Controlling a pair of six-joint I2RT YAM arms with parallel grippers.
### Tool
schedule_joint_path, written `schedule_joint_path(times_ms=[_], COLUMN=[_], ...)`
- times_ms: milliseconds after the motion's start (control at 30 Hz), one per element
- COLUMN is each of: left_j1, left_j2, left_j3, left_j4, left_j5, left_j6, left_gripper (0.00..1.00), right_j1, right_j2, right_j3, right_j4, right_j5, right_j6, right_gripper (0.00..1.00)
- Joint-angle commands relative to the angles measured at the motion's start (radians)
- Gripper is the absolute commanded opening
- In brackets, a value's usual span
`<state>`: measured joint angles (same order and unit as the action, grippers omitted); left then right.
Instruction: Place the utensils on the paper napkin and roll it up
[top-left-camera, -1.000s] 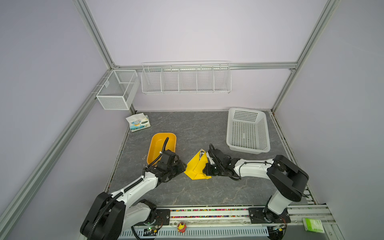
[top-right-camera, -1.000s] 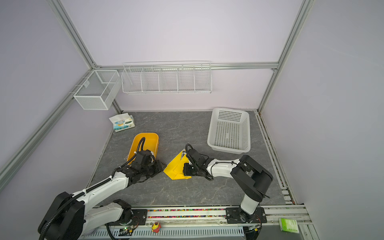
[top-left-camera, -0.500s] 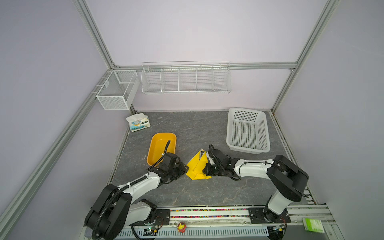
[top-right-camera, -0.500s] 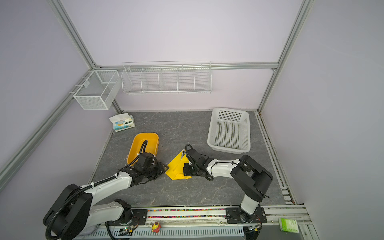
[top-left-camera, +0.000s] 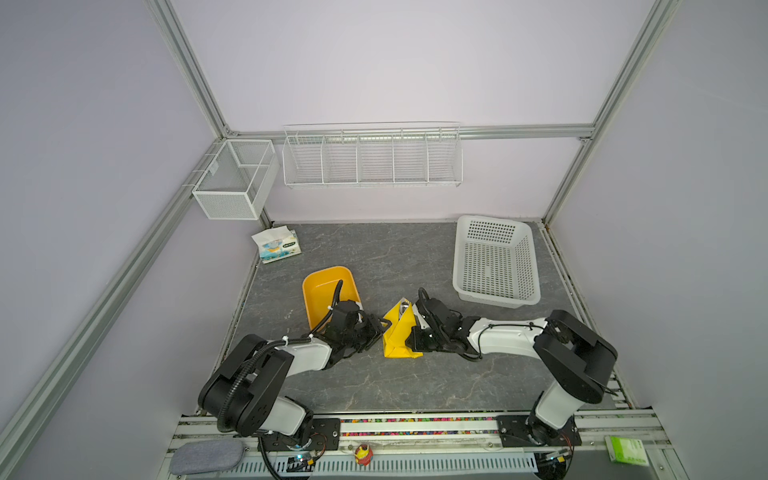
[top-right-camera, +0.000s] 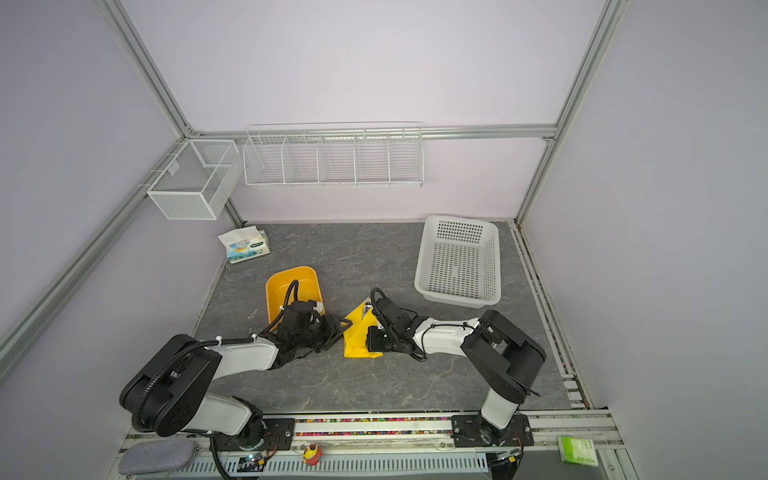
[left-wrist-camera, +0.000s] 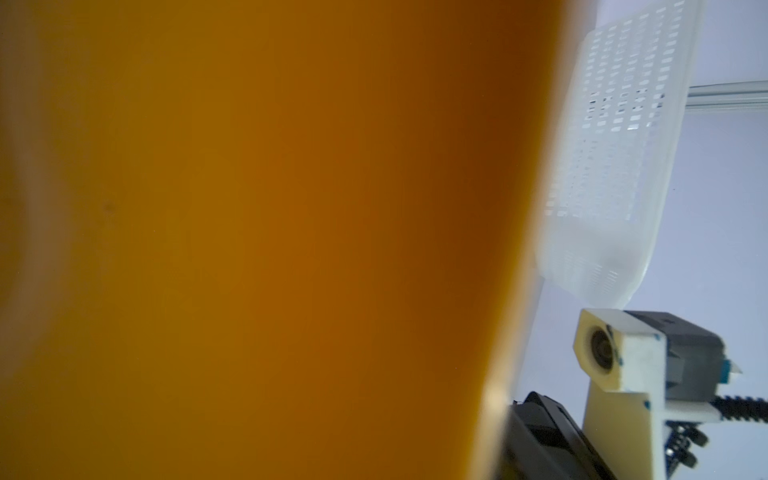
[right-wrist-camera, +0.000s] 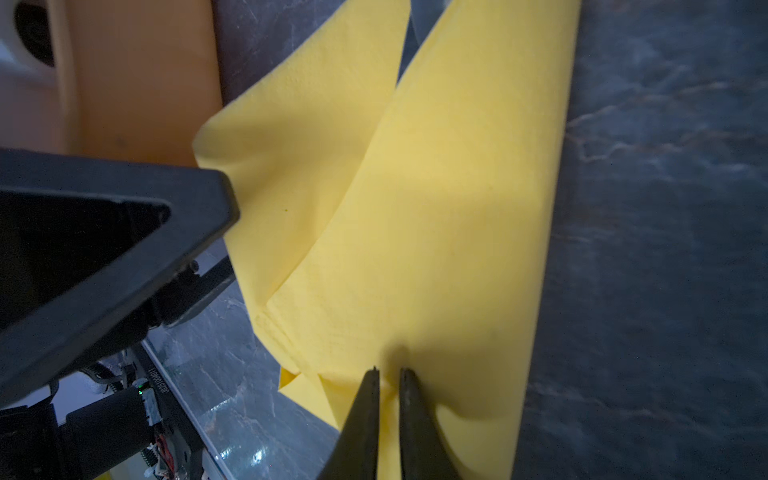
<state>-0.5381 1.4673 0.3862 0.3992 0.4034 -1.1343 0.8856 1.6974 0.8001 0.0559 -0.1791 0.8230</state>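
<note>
Plain pale lilac walls (top-left-camera: 374, 62) all round, bolted-together aluminium frame (top-left-camera: 192, 70) running up the corners. Dark grey marble-look tabletop (top-left-camera: 374, 249) underneath. White wire rack (top-left-camera: 372, 156) hung on the back wall, little mesh box (top-left-camera: 232, 183) off the left rail. Soft, even lighting.

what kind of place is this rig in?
Looks like an enclosed robot test cell: silver aluminium-profile frame around plain walls, two black-and-white arms on a base rail, red emergency-stop button.

Napkin (top-left-camera: 399, 340) right of tray (top-left-camera: 320, 286); basket (top-left-camera: 494, 262) far right; tissue pack (top-left-camera: 276, 245) behind.
</note>
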Motion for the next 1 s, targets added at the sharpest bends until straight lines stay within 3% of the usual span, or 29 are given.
schedule_joint_path(times_ms=[0,200,500,800,967], left_j1=[-0.005,-0.005,-0.005,-0.006,-0.005], left_j2=[0.022,-0.027,-0.051,0.019,0.07], left_j3=[-0.028,0.005,0.064,0.197,0.29], left_j4=[0.095,0.003,0.003,-0.227,-0.416], left_j5=[0.027,0.006,0.076,0.07,-0.013], left_j6=[-0.063,0.004,0.088,0.271,0.364], left_gripper=[0.56,0.48,0.5,0.53,0.54], right_j1=[0.006,0.006,0.006,0.006,0.006], right_j2=[-0.004,-0.002,-0.007,-0.011,-0.013], right_j3=[-0.001,0.003,0.0,-0.001,-0.002], right_j4=[-0.022,-0.023,-0.023,-0.024,-0.024], right_j5=[0.012,0.012,0.012,0.014,0.017], right_j6=[0.004,0.004,0.004,0.004,0.004], right_gripper=[0.14,0.14,0.14,0.14,0.14])
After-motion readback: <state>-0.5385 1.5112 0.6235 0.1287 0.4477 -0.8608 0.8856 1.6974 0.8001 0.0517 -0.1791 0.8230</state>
